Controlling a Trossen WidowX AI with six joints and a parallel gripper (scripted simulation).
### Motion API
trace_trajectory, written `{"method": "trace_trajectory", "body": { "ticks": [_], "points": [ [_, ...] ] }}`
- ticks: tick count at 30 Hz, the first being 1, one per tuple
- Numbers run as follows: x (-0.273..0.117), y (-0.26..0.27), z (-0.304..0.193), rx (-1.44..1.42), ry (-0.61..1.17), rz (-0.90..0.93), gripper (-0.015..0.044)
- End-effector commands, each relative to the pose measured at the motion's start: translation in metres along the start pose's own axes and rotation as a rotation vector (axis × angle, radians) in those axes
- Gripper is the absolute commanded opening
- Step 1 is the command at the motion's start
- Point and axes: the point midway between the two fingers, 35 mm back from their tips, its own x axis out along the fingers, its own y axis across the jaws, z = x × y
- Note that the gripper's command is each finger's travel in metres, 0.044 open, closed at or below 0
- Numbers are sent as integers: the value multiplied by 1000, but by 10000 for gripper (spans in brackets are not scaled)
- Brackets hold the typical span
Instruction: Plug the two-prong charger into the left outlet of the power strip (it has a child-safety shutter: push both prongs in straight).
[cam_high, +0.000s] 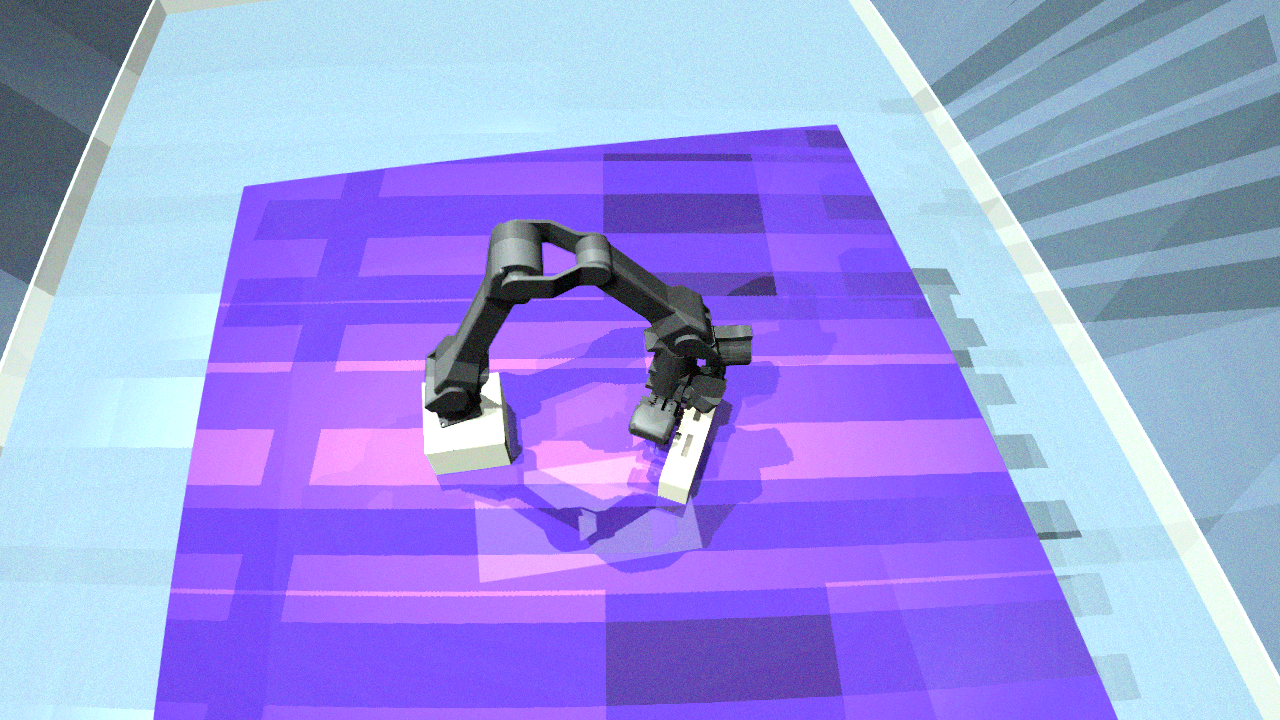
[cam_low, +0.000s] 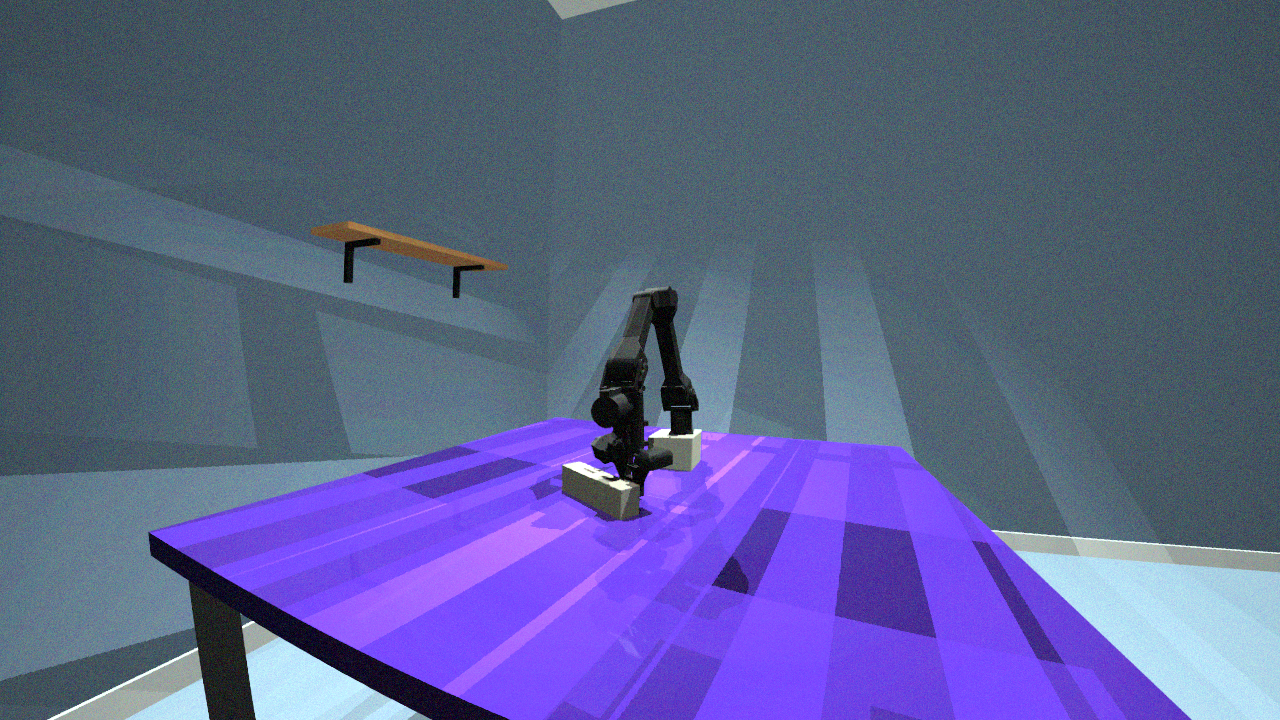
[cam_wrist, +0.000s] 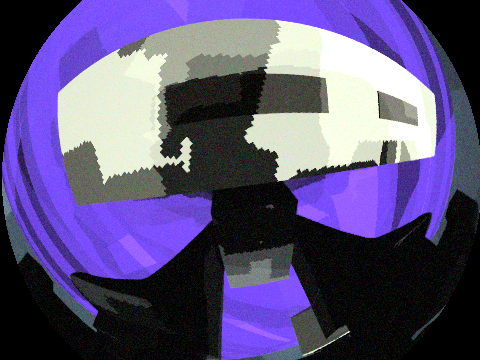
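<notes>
The white power strip (cam_high: 678, 477) (cam_low: 590, 489) (cam_wrist: 115, 120) lies on the purple table. In the wrist view it spans the upper part, with a long dark recess near its middle and a small slot toward its right end. My gripper (cam_high: 682, 409) (cam_wrist: 250, 220) points down close by the long side of the strip. It is shut on the dark, blocky charger (cam_wrist: 255, 202), whose lower face is lit grey. In the wrist view the charger's top meets the strip's lower edge. Its prongs are hidden, and I cannot tell whether it touches the strip. In the top and exterior views the gripper hides it.
The arm's white base block (cam_high: 469, 447) (cam_low: 682, 454) stands on the purple table (cam_high: 402, 662) (cam_low: 501, 617), to the left of the strip in the top view. A wooden shelf (cam_low: 407, 243) hangs on the wall. Patterned light and shadows cross the table and strip.
</notes>
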Motion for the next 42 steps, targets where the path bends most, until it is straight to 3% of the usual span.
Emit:
{"method": "trace_trajectory", "body": {
  "ticks": [1, 42],
  "points": [
    [-1, 0, -2, 2, -2, 3, 0],
    [0, 0, -10, 2, -1, 3, 0]
  ]
}}
